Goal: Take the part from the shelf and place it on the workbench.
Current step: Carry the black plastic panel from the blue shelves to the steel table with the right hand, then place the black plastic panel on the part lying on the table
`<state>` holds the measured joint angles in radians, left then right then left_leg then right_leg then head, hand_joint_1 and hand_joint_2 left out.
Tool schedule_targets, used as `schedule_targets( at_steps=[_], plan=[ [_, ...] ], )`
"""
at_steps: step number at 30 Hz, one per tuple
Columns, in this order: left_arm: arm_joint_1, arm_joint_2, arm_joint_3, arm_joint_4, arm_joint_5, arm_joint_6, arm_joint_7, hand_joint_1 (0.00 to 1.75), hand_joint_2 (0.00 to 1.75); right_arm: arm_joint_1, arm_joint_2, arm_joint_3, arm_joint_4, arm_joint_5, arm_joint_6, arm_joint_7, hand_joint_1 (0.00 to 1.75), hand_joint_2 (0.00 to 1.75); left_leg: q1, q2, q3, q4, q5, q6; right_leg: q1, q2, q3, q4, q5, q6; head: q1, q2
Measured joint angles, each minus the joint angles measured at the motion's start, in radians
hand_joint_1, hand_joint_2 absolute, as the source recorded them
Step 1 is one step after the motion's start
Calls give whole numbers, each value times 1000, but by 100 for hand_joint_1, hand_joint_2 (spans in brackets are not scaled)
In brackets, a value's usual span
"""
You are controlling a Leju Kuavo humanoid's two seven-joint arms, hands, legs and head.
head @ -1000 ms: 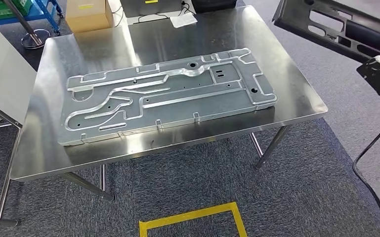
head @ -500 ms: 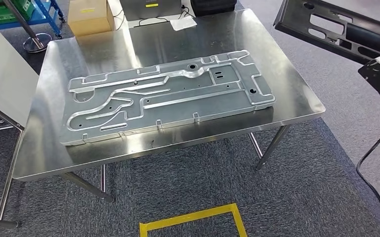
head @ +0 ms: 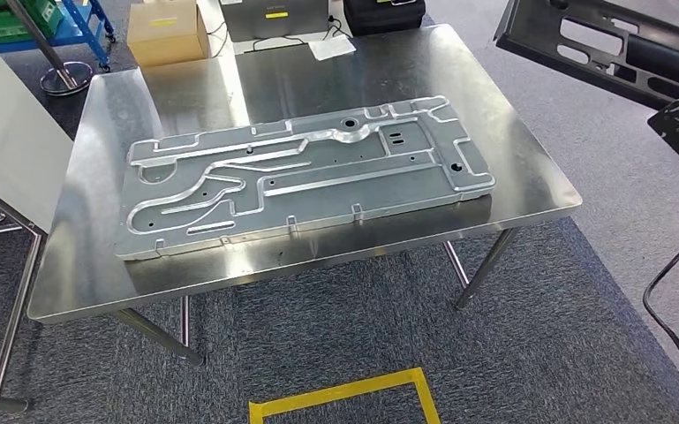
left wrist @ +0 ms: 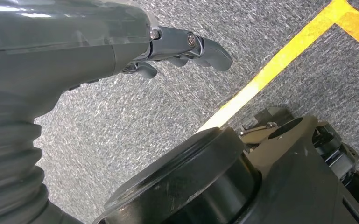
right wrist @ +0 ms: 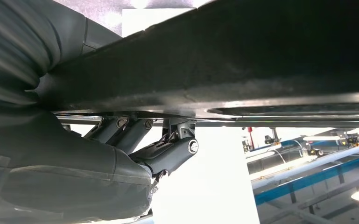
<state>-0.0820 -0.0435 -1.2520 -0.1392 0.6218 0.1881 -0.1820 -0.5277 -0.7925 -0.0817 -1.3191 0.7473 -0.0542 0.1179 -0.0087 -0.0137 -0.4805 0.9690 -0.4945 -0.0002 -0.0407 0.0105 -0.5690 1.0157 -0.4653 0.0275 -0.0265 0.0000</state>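
The right hand (right wrist: 135, 140) grips the dark part (head: 614, 53) at the head view's upper right, off the tabletop (head: 318, 71), so lower it level onto bare steel beside the plate (head: 309, 172); the left hand (left wrist: 177, 49) hangs empty, fingers loosely apart.

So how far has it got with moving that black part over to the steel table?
Done: the black slotted frame part is off the shelf, carried by the right hand gripping its underside. In hand: it hangs beside the shiny steel workbench, not over it. A large stamped silver metal panel already lies there. Left: bringing the part over the bench and setting it down. The left hand hangs idle above the carpet.
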Motion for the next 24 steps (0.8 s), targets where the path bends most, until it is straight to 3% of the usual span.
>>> schedule_targets(
  at_steps=[24],
  plan=[
    [3,0,0,0,0,0,0,0,175,-2,0,0,1,0,0,0,175,175,0,0,-3,-7,1,1,2,0,0,-10,-1,4,0,0]
  ],
)
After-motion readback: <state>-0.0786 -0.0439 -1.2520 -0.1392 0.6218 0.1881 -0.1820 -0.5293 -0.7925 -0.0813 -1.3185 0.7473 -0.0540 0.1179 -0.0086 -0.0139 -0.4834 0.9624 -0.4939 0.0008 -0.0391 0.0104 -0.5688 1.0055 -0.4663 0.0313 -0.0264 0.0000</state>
